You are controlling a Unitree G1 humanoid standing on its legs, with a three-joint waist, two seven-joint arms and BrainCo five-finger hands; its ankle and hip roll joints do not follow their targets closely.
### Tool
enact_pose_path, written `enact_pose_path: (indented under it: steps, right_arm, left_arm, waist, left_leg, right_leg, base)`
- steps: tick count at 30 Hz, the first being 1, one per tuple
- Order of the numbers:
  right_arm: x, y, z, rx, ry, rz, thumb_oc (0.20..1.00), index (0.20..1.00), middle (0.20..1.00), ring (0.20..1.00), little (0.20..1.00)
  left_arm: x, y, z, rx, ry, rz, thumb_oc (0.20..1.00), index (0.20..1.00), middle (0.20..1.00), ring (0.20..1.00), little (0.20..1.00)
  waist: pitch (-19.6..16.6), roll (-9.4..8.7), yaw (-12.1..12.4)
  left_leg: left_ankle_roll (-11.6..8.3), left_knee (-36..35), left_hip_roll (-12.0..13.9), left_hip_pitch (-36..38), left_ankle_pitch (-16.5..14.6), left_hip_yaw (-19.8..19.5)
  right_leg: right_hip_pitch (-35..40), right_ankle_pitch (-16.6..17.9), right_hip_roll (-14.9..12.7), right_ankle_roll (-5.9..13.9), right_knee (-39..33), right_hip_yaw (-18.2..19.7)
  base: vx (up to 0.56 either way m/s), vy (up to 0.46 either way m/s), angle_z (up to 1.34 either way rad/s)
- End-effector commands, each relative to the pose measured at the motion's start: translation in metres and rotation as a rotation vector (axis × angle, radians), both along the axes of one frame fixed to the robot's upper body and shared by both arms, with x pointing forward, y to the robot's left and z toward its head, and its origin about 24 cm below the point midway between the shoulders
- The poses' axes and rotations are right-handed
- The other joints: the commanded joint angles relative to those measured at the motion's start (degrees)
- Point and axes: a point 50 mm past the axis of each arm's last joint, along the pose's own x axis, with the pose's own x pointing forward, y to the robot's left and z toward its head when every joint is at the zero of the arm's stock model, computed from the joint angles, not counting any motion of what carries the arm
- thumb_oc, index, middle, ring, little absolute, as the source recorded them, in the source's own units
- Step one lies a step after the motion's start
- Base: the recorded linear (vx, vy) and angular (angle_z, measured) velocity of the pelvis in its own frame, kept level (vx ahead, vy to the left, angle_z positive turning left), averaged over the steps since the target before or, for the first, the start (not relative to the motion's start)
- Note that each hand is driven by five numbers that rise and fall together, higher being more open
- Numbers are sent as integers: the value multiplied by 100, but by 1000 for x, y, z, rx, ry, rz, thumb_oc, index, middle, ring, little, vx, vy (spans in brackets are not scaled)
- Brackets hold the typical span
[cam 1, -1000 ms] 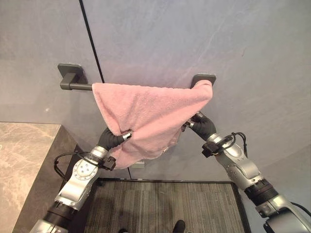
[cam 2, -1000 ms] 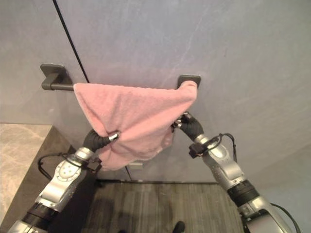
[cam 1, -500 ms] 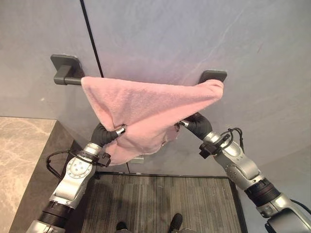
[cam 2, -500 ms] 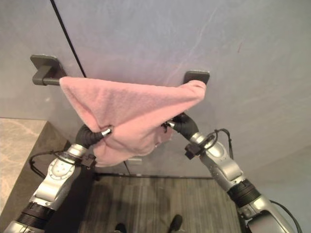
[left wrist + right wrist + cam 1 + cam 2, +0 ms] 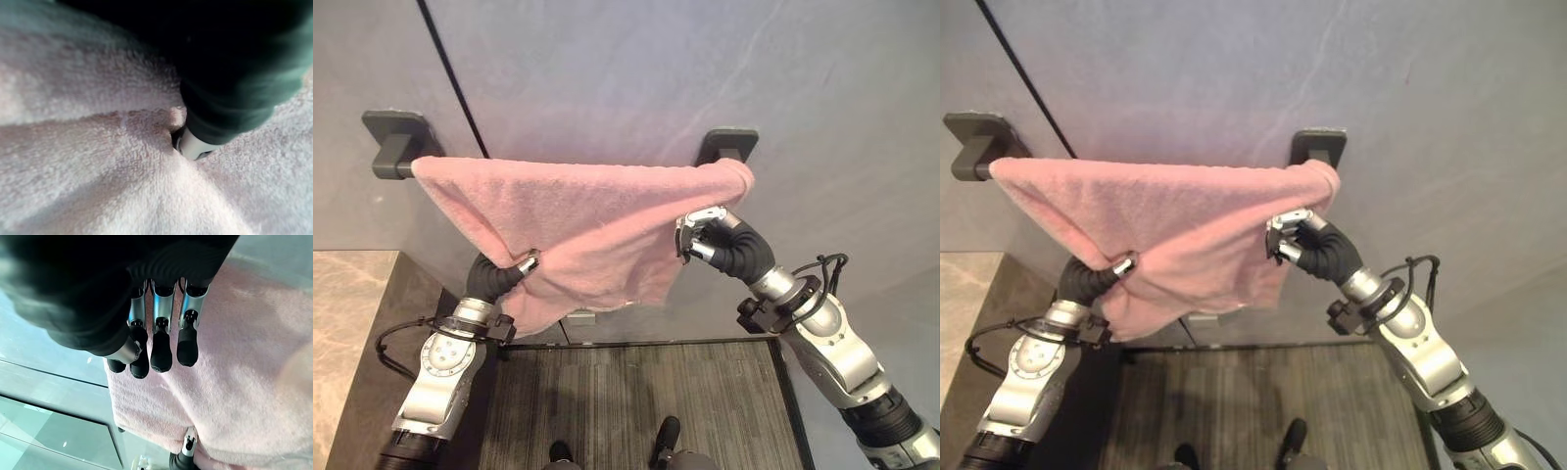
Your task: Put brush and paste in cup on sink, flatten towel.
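Spread wider since a second ago, the fluffy pink terry towel now covers nearly the whole dark metal wall bar. At 7 o'clock the left hand pinches a fold of the cloth. At 3 o'clock the right hand hangs curled, holding nothing, beside the towel's edge. Evening the sagging lower hem should flatten it.

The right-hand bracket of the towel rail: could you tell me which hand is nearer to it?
Right. The right hand hangs just below that bracket, by the towel's right edge; the left hand is far across, low in the towel's left part.
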Motion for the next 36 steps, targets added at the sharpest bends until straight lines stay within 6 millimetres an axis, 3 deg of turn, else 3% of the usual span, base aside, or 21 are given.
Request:
enact_pose_path:
  steps: [1,5,9,10,11,14,23,31,32,36]
  right_arm:
    - [4,14,16,27,-79,38,200,200,200,200,200]
    - [3,41,21,44,-74,173,200,200,200,200,200]
    - [6,44,19,32,-65,165,225,225,225,225,225]
    - [10,47,13,12,-37,169,793,793,793,793,793]
    - [11,47,11,2,-28,163,1000,1000,1000,1000,1000]
    - [22,35,1,-81,-42,24,1000,1000,1000,1000,1000]
    - [29,-8,-20,-257,-80,-282,1000,1000,1000,1000,1000]
    - [17,-42,-61,-302,89,-402,1000,1000,1000,1000,1000]
    - [15,-46,-63,-305,98,-413,1000,1000,1000,1000,1000]
    - [19,-54,-65,-319,97,-475,1000,1000,1000,1000,1000]
  left_arm:
    - [1,5,10,22,-42,15,200,200,200,200,200]
    - [6,6,10,21,-49,46,200,200,200,200,200]
    - [6,8,10,26,-48,59,200,200,200,200,200]
    - [6,10,11,30,-51,68,200,200,200,200,200]
    - [6,10,11,31,-50,68,200,200,200,200,200]
    - [7,13,9,34,-41,81,200,200,200,200,200]
    - [5,18,7,27,-30,107,200,200,200,200,200]
    - [4,19,3,18,-16,113,200,200,200,200,200]
    - [4,19,2,18,-13,111,200,200,200,200,200]
    - [5,17,2,13,-16,105,200,200,200,200,200]
  waist:
    - [-81,-135,88]
    - [6,-155,163]
    - [52,-171,188]
    - [84,-189,216]
    - [98,-195,226]
    - [121,-209,230]
    - [153,-204,155]
    - [125,-250,53]
    - [96,-231,44]
    - [113,-234,31]
  left_leg:
    - [108,-62,-186,-202,366,-377]
    - [106,-62,-182,-279,386,-394]
    - [113,-62,-194,-311,394,-409]
    - [118,-62,-204,-348,398,-427]
    - [120,-62,-210,-361,400,-432]
    - [145,-62,-250,-405,374,-468]
    - [226,-61,-327,-412,270,-452]
    - [274,-53,-382,-355,189,-376]
    - [237,-48,-366,-303,61,-460]
    - [287,-55,-401,-329,154,-348]
  right_leg:
    - [315,85,-601,744,404,146]
    - [252,104,-606,735,383,133]
    - [239,124,-608,740,379,121]
    - [221,154,-621,750,386,105]
    - [217,174,-629,758,390,96]
    - [211,246,-674,792,391,84]
    - [164,308,-749,833,459,133]
    - [149,390,-792,877,495,199]
    - [189,325,-764,940,494,265]
    - [141,408,-808,890,522,216]
  base:
    - [-13,1,-6]
    - [-9,-3,-7]
    - [-3,-1,-1]
    - [0,0,0]
    - [0,0,0]
    - [12,26,2]
    - [17,35,1]
    - [27,31,-3]
    - [23,30,-7]
    - [14,22,-1]
